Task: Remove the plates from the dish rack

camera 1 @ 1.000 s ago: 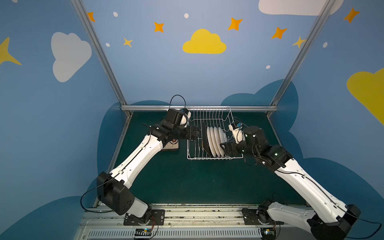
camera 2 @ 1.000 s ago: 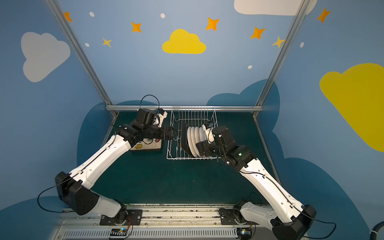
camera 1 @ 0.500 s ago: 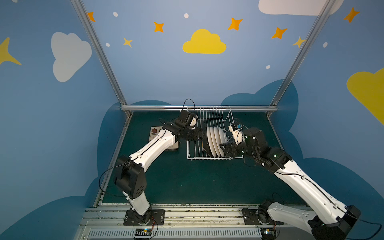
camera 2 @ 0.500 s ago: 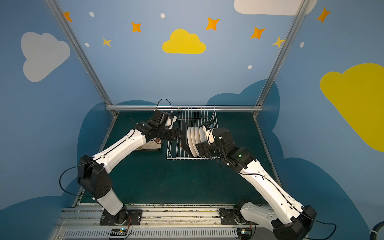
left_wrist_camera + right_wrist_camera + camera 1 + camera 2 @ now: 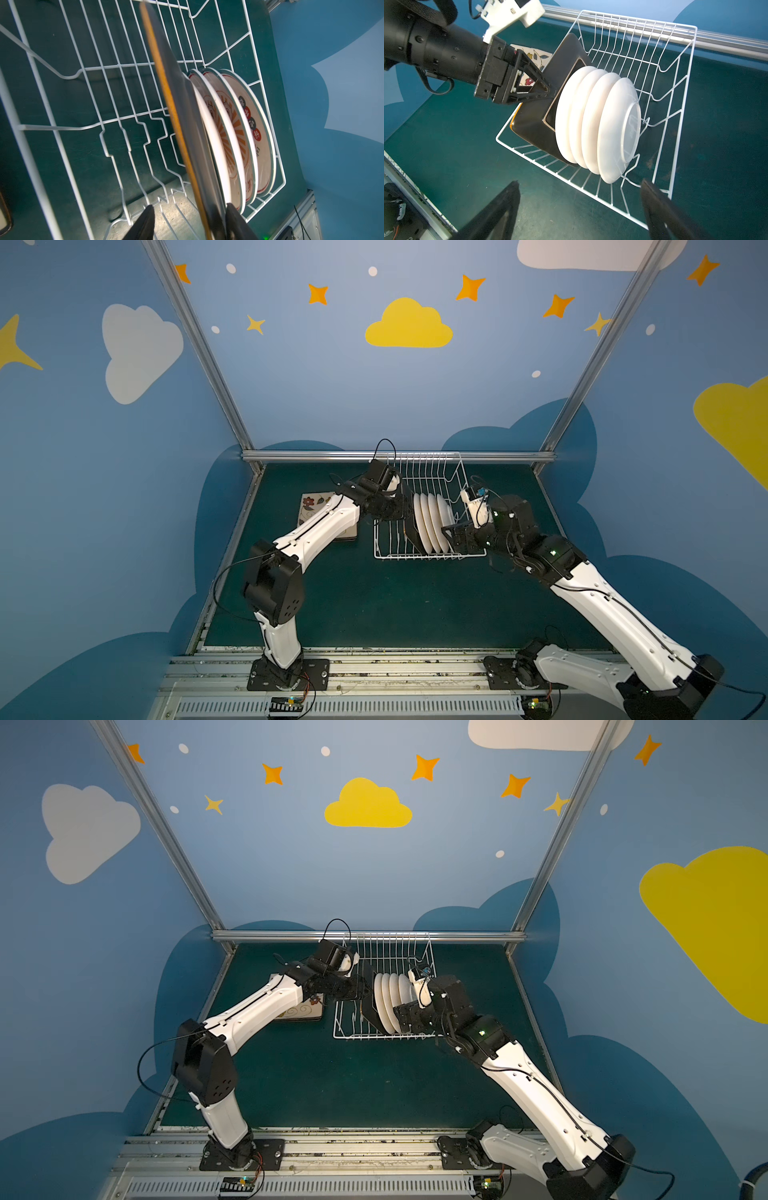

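- We saw the left gripper (image 5: 189,205) spread astride the black plate (image 5: 533,124)'s edge, one finger against its back and the other clear.
- That plate stood in the rack (image 5: 695,28), against four white plates (image 5: 598,124).
- The right gripper (image 5: 581,207) hung spread wide near the rack, holding nothing.
- A flowered plate (image 5: 311,504) lay on the table (image 5: 374,605), left of the rack.

Flowered plate (image 5: 311,506) half hidden under left arm (image 5: 320,526); black plate (image 5: 180,116) blurred, face unseen.
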{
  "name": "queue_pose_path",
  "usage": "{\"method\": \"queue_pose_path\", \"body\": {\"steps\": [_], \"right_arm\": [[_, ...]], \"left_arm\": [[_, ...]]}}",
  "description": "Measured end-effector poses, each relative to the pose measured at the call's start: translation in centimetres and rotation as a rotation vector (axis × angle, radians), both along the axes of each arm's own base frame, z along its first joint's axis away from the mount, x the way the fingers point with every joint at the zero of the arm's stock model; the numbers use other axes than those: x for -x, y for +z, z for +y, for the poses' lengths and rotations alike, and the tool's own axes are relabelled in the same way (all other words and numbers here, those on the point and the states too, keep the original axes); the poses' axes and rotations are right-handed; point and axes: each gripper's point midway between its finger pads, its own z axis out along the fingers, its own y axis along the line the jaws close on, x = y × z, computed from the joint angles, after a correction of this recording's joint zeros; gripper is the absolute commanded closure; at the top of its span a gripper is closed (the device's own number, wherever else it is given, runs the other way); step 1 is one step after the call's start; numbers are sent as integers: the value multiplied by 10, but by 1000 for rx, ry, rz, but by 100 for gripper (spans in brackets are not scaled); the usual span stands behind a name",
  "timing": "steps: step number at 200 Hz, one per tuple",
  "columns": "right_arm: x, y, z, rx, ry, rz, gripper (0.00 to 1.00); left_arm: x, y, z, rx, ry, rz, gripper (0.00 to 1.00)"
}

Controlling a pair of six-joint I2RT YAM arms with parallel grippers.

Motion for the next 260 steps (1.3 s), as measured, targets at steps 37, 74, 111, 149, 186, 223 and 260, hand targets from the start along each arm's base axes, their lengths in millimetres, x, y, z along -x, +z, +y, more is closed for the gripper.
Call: {"method": "queue_pose_path", "body": {"steps": [37, 74, 111, 149, 186, 223, 260], "right_arm": [[0, -3, -1, 6, -2, 6, 10], [1, -2, -5, 7, -8, 3, 10], [1, -2, -5, 5, -9, 2, 10], [1, -2, -6, 5, -11, 2, 10], [1, -2, -6, 5, -11, 2, 10], [0, -2, -6, 3, -11, 3, 10], [1, -2, -6, 0, -7, 5, 10]], "left_arm": [[-1, -1, -2, 13, 9, 14, 55], [-2, -3, -5, 21, 10, 24, 59], [-2, -4, -8, 29, 9, 31, 60], [-2, -5, -11, 41, 6, 43, 68], [-2, -4, -13, 45, 2, 43, 70], [-2, -3, -14, 51, 5, 48, 77], [-1, -1, -16, 61, 10, 55, 83]]}}
